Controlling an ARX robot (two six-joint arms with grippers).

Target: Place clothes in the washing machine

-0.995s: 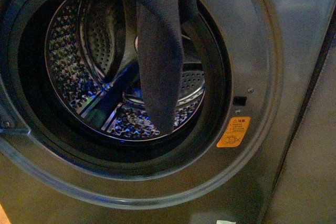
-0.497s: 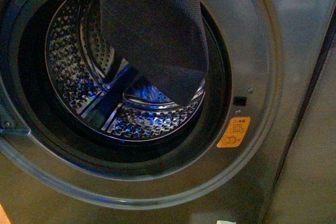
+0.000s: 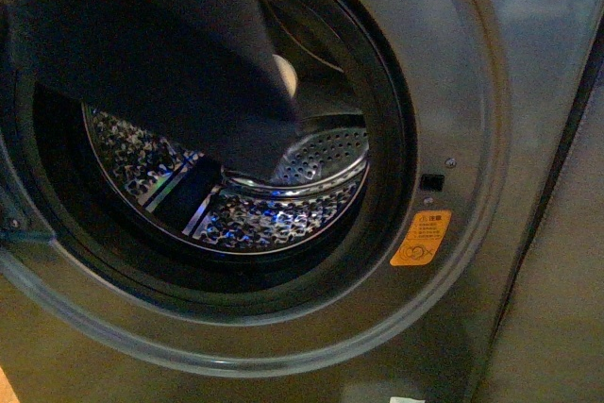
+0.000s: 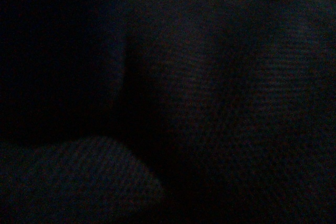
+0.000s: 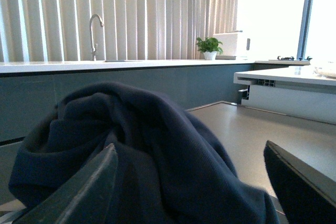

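Since half a second ago the clothes [image 3: 142, 44] have swung from the middle of the port to its upper left. They now spread as a broad dark sheet over the top-left rim of the washing machine [image 3: 472, 139]. The lowest corner of the sheet hangs in front of the perforated drum [image 3: 283, 205] and does not rest on the drum floor. Most of the fabric is level with the port or in front of it, so by my reading the garment is only partly in.

No arm shows in the front view and the left wrist view is dark, so I cannot tell what the left hand is doing.

The right hand [image 5: 190, 148] stands wide open. Navy cloth is heaped between its fingers [image 5: 89, 192] and is not pinched, and a kitchen counter [image 5: 247, 129] lies beyond it.

The garment looks soft, limp and light, and it should be hard to damage. It will drape and trail, and it may catch on the black gasket [image 3: 387, 92]. A gathered fold would be a better place to take hold than a loose edge, so that less cloth hangs outside the rim.
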